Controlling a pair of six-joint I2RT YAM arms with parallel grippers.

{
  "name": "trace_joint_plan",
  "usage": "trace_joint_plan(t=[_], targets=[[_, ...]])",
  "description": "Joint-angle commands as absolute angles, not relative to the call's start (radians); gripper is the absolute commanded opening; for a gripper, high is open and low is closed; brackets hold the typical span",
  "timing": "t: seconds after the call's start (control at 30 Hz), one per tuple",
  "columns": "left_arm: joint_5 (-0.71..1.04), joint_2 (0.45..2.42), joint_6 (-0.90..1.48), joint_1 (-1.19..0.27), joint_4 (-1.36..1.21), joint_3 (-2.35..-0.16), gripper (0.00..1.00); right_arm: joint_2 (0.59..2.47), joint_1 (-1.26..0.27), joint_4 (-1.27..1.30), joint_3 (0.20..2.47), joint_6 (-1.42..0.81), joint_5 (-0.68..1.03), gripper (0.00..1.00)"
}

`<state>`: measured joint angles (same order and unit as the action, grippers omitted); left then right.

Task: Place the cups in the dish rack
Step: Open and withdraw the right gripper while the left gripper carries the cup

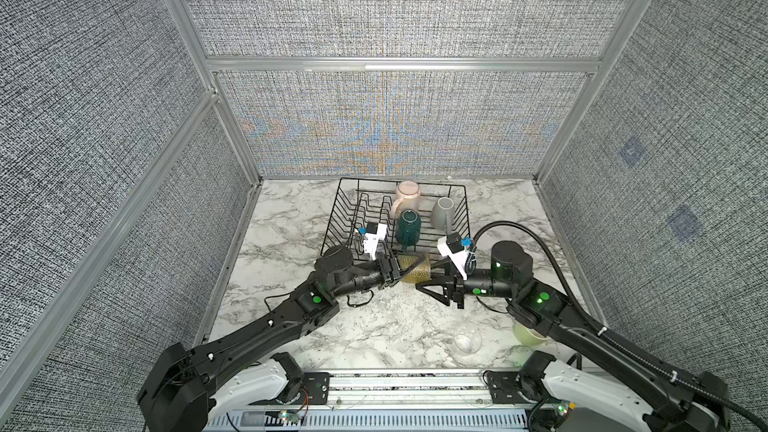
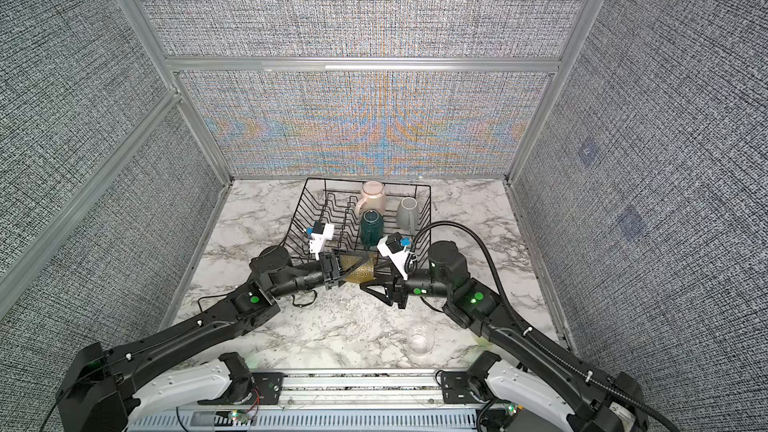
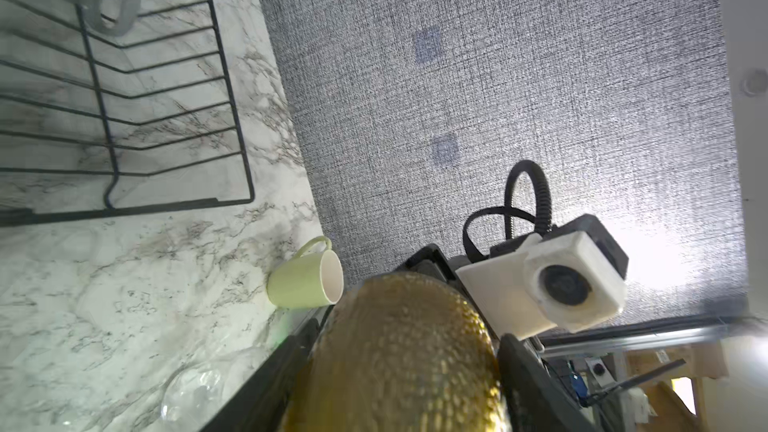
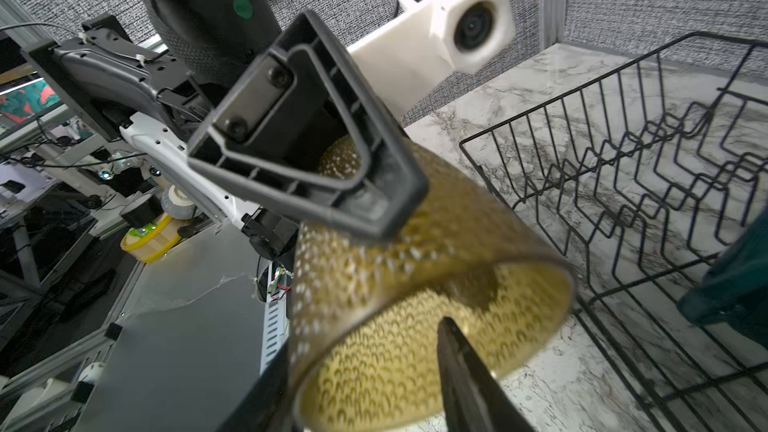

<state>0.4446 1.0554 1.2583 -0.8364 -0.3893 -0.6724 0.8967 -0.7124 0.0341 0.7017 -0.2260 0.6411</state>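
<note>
While the left gripper (image 1: 419,268) reaches in from the left of both top views, its jaws are closed on the sides of the amber glass (image 1: 412,274). The glass hangs on its side at centre frame, just below the dish rack (image 1: 334,207). Right of it, the right gripper (image 1: 428,279) stands partly open at the glass's mouth, with one finger (image 4: 461,371) reaching inside. Above centre, the rack holds a pink mug (image 1: 407,195), a teal mug (image 1: 408,226) and a grey mug (image 1: 442,214). At lower right, a clear glass (image 1: 467,340) and a pale green cup (image 1: 525,334) rest on the table (image 1: 374,326).
</note>
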Motion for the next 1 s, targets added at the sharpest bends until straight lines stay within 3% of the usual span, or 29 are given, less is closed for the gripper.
trace_joint_plan(t=[0.0, 0.37, 0.43, 0.47, 0.6, 0.97], targets=[[0.303, 1.041, 1.099, -0.831, -0.116, -0.742, 0.69, 0.854, -0.712, -0.038, 0.686, -0.211, 0.526, 0.54], [0.018, 1.243, 0.824, -0.822, 0.335, -1.052, 0.69, 0.627, -0.712, -0.163, 0.544, -0.237, 0.081, 0.63], [-0.007, 1.316, 0.784, -0.821, 0.397, -1.127, 0.69, 0.592, -0.713, -0.171, 0.524, -0.260, 0.055, 0.63], [-0.021, 1.358, 0.766, -0.820, 0.436, -1.170, 0.69, 0.572, -0.712, -0.179, 0.517, -0.280, 0.043, 0.71], [-0.073, 1.509, 0.695, -0.820, 0.556, -1.325, 0.68, 0.504, -0.713, -0.196, 0.493, -0.307, 0.034, 0.85], [-0.215, 1.829, 0.612, -0.819, 0.764, -1.606, 0.67, 0.461, -0.712, -0.202, 0.446, -0.358, 0.040, 0.85]])
